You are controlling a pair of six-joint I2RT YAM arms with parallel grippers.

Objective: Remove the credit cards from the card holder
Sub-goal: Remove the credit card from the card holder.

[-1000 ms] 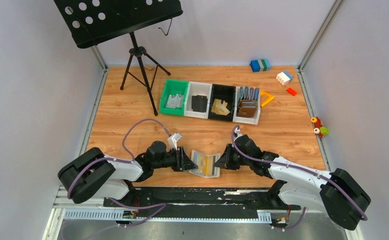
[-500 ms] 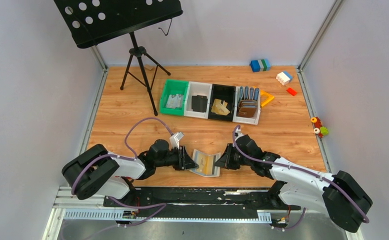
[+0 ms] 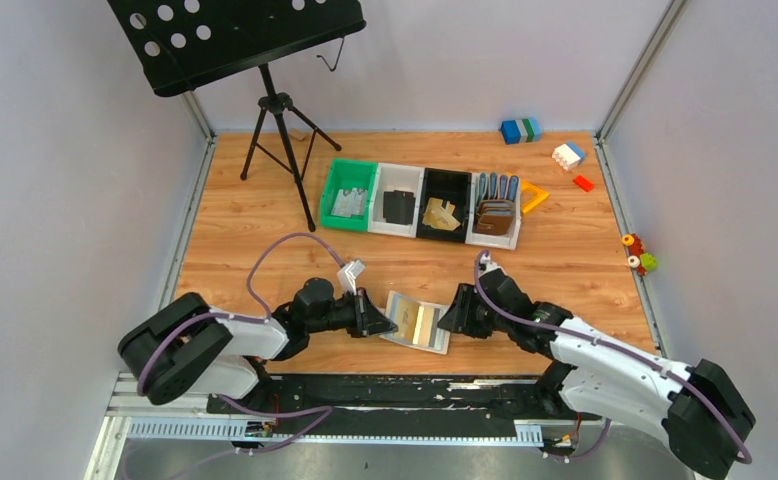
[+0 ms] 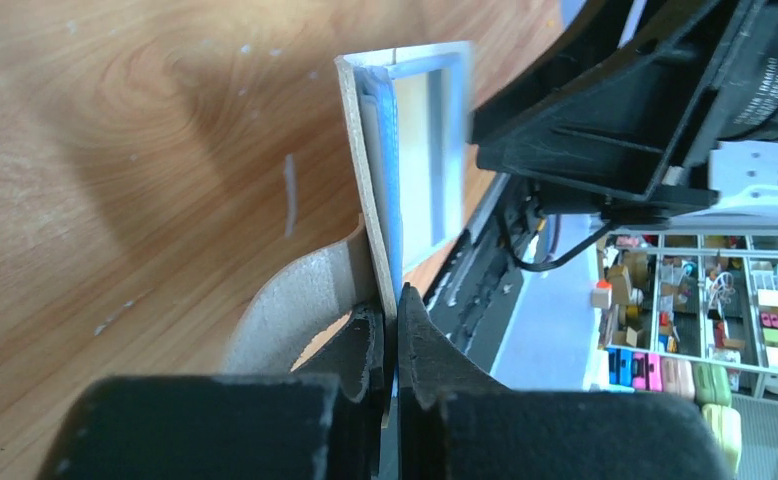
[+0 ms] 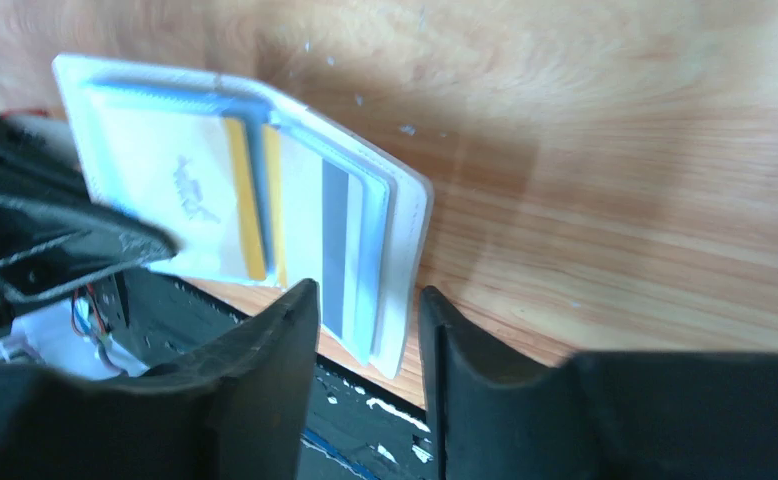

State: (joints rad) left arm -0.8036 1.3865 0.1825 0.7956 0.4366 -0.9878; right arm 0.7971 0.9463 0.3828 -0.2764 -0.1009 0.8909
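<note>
The card holder (image 3: pixel 417 322) lies open near the table's front edge, its light blue-grey inside facing up. In the right wrist view (image 5: pixel 165 170), gold card edges (image 5: pixel 247 200) and a silvery grey card (image 5: pixel 335 245) show in its pockets. My left gripper (image 3: pixel 383 322) is shut on the holder's left flap, which the left wrist view shows edge-on (image 4: pixel 373 200) between the fingertips (image 4: pixel 393 305). My right gripper (image 3: pixel 452 318) is open. Its fingers (image 5: pixel 370 320) straddle the near corner of the right flap without pressing it.
A row of bins stands behind: green (image 3: pixel 350 205), white with a black card (image 3: pixel 399 208), black with gold cards (image 3: pixel 443 215), white with brown wallets (image 3: pixel 496 217). A music stand tripod (image 3: pixel 277 130) is at back left. Toy bricks (image 3: pixel 520 130) lie at back right.
The holder was held up in a V between both grippers; it now lies flatter and wider open. My right gripper has drawn slightly right, off the right flap.
</note>
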